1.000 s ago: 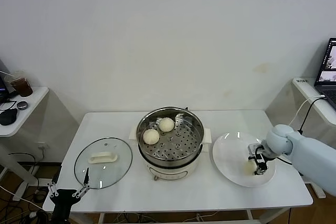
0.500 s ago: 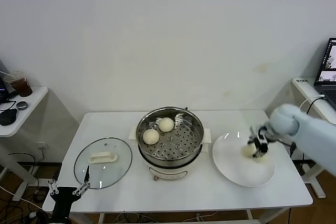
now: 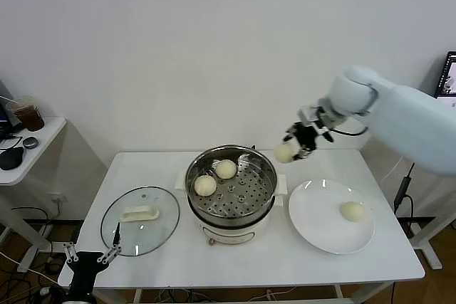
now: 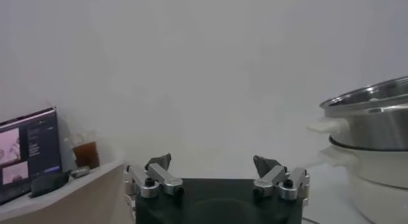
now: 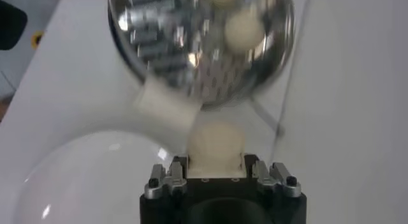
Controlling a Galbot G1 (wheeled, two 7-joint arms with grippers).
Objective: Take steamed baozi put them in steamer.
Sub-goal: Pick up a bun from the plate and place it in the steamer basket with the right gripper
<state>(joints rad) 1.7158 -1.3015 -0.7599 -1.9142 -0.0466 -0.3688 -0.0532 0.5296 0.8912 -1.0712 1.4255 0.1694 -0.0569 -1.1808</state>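
Carrying the third bun toward the steamer, two already on its tray, one left on the plate.
Table bears steamer, plate and glass lid, none blocking the path; right gripper pinches its bun beside the pot's rim, left gripper hangs spread wide above the table's near edge.

Even, bright, diffuse light fills the room; shadows under the steamer are faint. Its steel rim throws glare. The right wrist view is smeared by motion blur.
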